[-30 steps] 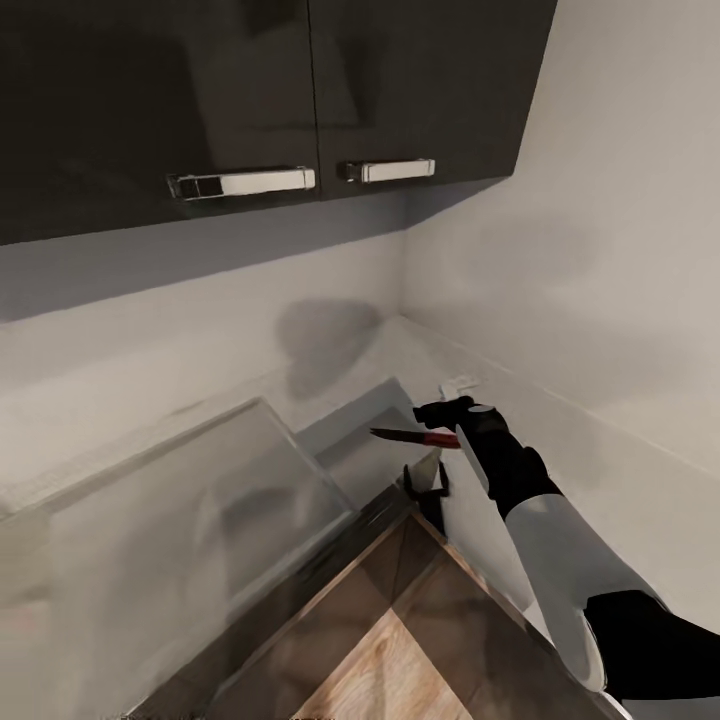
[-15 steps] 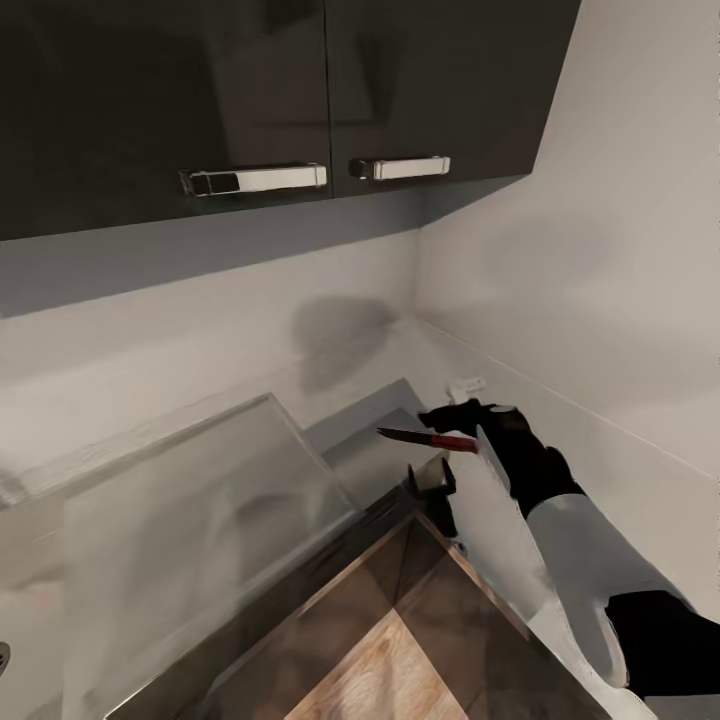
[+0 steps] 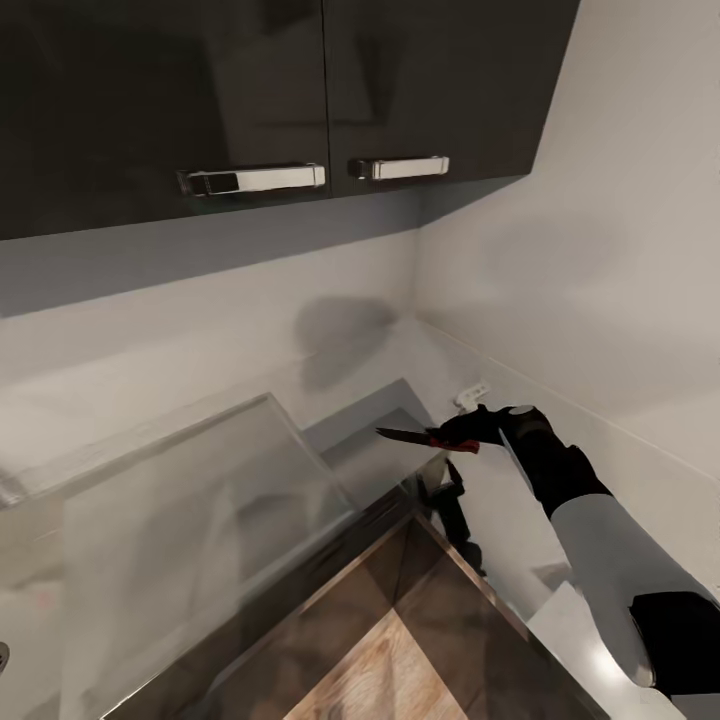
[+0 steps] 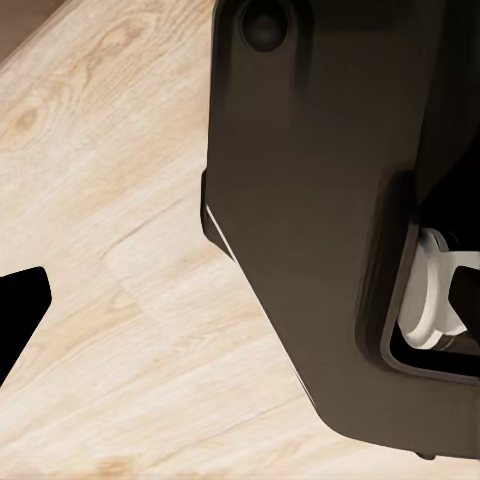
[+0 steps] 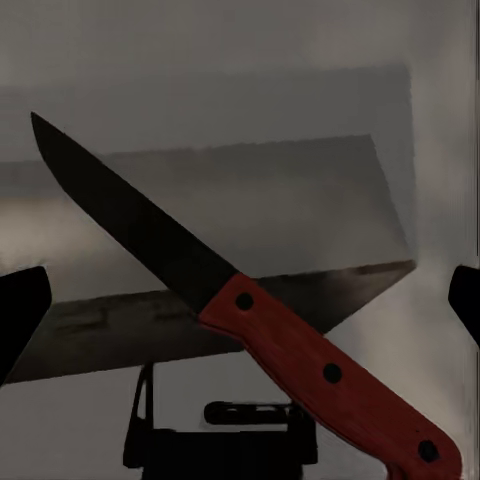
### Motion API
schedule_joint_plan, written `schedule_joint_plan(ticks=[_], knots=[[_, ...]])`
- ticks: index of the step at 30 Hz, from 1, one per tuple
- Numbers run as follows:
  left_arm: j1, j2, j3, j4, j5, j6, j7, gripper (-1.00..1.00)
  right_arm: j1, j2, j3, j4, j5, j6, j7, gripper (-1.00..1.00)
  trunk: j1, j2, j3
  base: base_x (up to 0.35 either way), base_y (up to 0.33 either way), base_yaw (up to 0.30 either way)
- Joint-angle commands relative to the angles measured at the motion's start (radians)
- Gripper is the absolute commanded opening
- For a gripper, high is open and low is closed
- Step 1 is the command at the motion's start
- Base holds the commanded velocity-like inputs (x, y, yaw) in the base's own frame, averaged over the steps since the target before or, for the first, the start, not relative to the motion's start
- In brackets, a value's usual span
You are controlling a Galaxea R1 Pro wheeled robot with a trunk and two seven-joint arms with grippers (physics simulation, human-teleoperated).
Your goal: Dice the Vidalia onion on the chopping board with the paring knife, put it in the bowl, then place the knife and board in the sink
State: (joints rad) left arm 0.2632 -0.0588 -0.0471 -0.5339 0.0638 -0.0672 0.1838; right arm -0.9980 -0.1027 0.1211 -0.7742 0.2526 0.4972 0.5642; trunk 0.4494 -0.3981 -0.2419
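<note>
Dark wall cabinets (image 3: pixel 270 90) with chrome handles hang over the corner of the kitchen, and below them the grey tabletop (image 3: pixel 590 440) runs along the right-hand wall, carrying a glossy, pale slab (image 3: pixel 200 520) that fills most of the lower left of the head view — whether that is the sink's drainboard or another surface cannot be told from here. Wooden floor (image 3: pixel 400 650) shows at the bottom between the units. The right arm (image 3: pixel 600 540) reaches forward from the lower right over the tabletop's edge, its gripper (image 3: pixel 478 428) open at the knife's red handle, with the dark blade pointing away to the left and lying roughly level. The right wrist view shows the same knife (image 5: pixel 250 320) crossing the frame diagonally, handle rivets plain. The jaws stand open around it and the point faces away from the arm, which is neither a carrying hold nor a cutting one. In the left wrist view there is a dark part of the robot's body (image 4: pixel 330 220) over the floor (image 4: pixel 120 250) — the left jaws' state cannot be told. A small white wall socket (image 3: pixel 472 391) sits just behind the right hand.
</note>
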Motion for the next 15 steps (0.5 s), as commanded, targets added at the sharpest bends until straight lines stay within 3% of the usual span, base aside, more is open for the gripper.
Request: schedule_joint_plan(ticks=[1,7,9,15], knots=[[0.000,0.001,-0.005,-0.002,0.007,-0.002,0.006,1.00,-0.001,-0.004,0.002,-0.001,0.011,0.002,0.010,1.00,0.001,-0.002,-0.002,0.000,-0.067,0.000],[0.001,0.001,-0.005,-0.001,0.007,-0.002,0.006,1.00,-0.001,-0.016,0.002,0.008,0.012,0.000,0.016,1.00,0.001,-0.002,-0.002,0.000,-0.053,0.000],[0.000,0.001,-0.005,-0.002,0.007,-0.002,0.006,1.00,-0.001,-0.040,0.002,0.014,0.010,-0.013,0.017,1.00,0.001,-0.002,-0.002,0.000,-0.009,0.000],[0.000,0.001,-0.005,-0.003,0.007,-0.002,0.007,1.00,-0.001,-0.054,-0.001,0.035,0.008,-0.039,0.016,1.00,0.001,-0.002,-0.002,0.000,-0.002,0.000]])
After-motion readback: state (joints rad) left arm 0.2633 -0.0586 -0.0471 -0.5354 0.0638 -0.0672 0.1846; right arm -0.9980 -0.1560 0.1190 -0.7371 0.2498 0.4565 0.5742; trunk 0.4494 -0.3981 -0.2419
